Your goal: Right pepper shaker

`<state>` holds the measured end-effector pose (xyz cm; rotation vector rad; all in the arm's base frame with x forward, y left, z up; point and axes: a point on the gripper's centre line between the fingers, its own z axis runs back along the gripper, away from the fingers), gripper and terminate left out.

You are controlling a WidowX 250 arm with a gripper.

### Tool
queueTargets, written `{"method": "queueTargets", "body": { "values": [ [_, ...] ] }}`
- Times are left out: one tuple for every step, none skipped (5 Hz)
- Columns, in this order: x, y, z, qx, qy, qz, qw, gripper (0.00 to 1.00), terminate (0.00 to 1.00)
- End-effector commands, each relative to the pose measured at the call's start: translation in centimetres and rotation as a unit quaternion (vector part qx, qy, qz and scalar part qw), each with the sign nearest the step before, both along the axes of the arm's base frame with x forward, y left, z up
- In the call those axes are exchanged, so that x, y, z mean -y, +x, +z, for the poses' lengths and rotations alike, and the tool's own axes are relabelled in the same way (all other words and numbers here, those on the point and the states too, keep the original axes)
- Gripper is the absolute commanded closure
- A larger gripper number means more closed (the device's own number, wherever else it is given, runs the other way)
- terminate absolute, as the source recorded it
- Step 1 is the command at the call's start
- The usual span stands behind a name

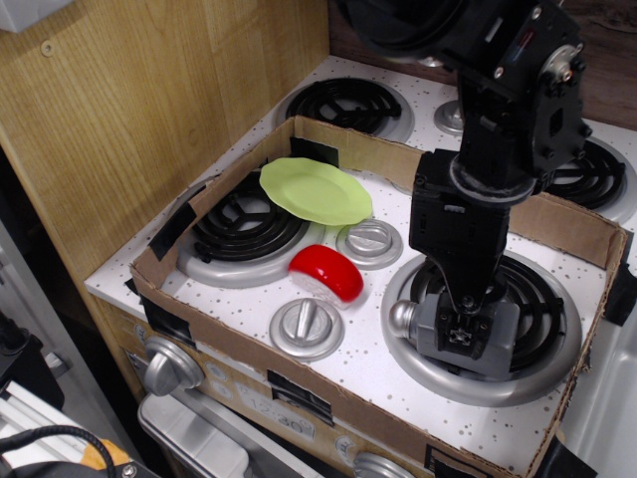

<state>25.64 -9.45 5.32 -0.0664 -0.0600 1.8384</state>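
Lying flat, pepper shaker (pixel 476 339), cap facing left, end effector (pixel 464 332) above

Look at the pepper shaker (pixel 478 339). It is a dull grey block with a shiny round silver cap. It lies on its side, not standing up. You can see the cap sticking out to the left. The block rests on the black rings of the near right burner, inside its silver ring. Part of the grey block is hidden, so you cannot see its whole top.
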Motion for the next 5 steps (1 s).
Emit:
{"method": "queueTargets", "body": {
  "values": [
    [0.3, 1.0, -0.7, 0.029, -0.019, -0.001, 0.9994, 0.00, 0.00],
    [-0.3, 0.9, -1.2, 0.027, -0.023, -0.001, 0.9994, 0.00, 0.00],
    [-1.0, 0.7, -1.4, 0.031, -0.023, -0.003, 0.9993, 0.00, 0.00],
    [-1.6, 0.8, -2.0, 0.043, -0.009, -0.003, 0.9990, 0.00, 0.00],
    [-1.4, 1.1, -2.3, 0.040, 0.001, 0.005, 0.9992, 1.00, 0.00]
  ]
}}
